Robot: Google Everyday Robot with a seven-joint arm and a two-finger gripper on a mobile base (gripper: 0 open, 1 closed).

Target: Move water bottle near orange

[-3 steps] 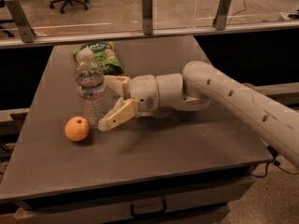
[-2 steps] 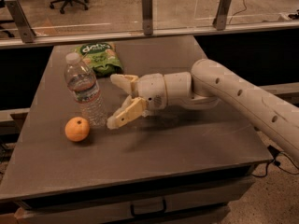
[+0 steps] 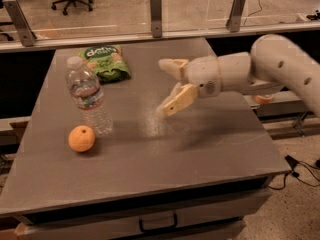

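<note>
The water bottle (image 3: 90, 97) is clear ribbed plastic with a white cap. It stands upright, leaning slightly, on the left part of the grey table (image 3: 165, 154). The orange (image 3: 81, 138) lies just in front of it to the left, nearly touching the bottle's base. My gripper (image 3: 168, 86) is open and empty, above the middle of the table, well to the right of the bottle. Its two tan fingers (image 3: 176, 101) point left toward the bottle.
A green snack bag (image 3: 105, 62) lies behind the bottle near the table's back edge. A glass rail with metal posts (image 3: 156, 15) runs behind the table. A drawer handle (image 3: 158, 224) sits under the front edge. My arm (image 3: 280, 69) spans the right side.
My gripper has drawn back to the right and up. The bottle stays standing next to the orange.
</note>
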